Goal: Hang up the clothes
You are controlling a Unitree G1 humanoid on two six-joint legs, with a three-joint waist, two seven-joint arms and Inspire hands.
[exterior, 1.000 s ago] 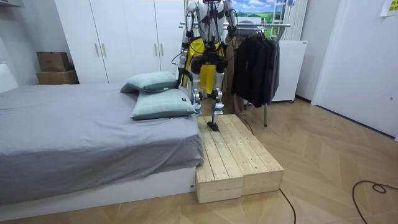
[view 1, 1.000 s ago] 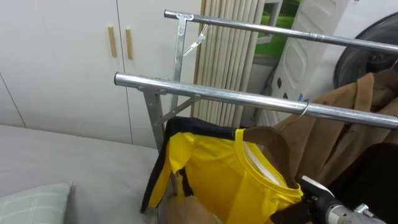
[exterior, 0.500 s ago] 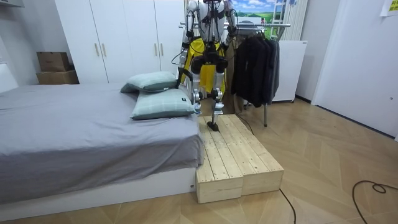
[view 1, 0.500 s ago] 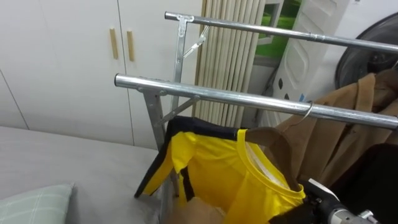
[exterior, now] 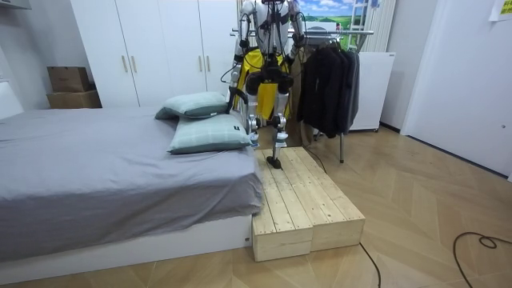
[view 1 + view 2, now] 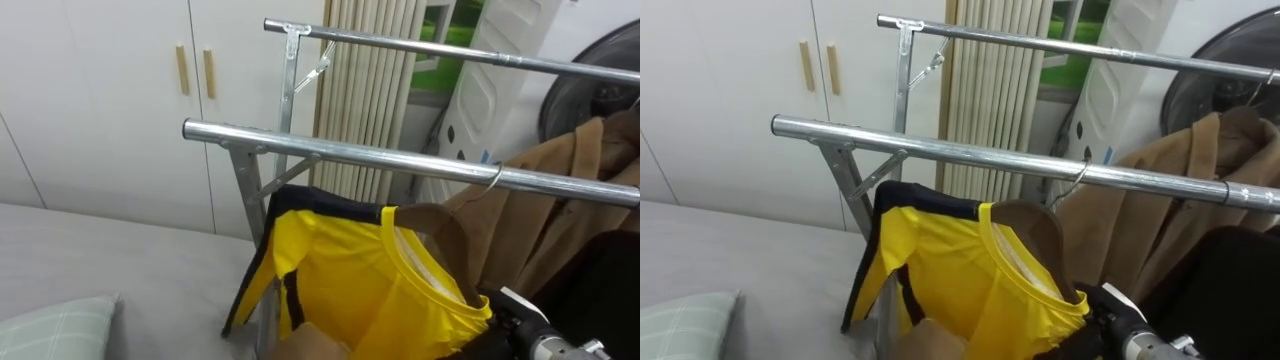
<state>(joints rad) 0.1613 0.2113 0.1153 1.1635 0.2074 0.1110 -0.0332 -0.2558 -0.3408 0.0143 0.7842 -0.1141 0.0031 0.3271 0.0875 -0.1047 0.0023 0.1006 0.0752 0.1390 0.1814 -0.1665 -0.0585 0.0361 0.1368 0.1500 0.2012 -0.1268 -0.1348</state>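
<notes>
Your yellow shirt (image 6: 350, 280) sits in the lower centre of the eye views, just under the front rail (image 6: 350, 152) of the clothes rack (image 6: 290, 75). Its dark-trimmed shoulder is toward the left and its collar opens to the right. A brown hanger (image 6: 435, 228) rises out of the collar, and a thin metal hook (image 6: 492, 176) curls at the front rail just above it (whether that hook bears the shirt's weight I cannot tell).

Your right hand (image 6: 505, 322) comes in at the lower right corner, back upward, just beside the collar's lower edge. The shirt hides its grip, so I cannot tell whether it is grasping or released.

The rear rail (image 6: 420, 45) runs higher, across the upper right. A tan coat (image 6: 575, 190) hangs at the right, behind the front rail. The white wardrobe (image 6: 100, 100) is in the upper left, with the grey bed (image 6: 120, 260) below it and a pale checked pillow (image 6: 50, 325) in the lower left corner.

In the room view you stand at the far end of a wooden platform (image 5: 308, 200) beside the bed. Your back is to the camera, you face the rack, and the shirt shows in front of you. Dark clothes (image 5: 328, 88) hang on the room view's right.
</notes>
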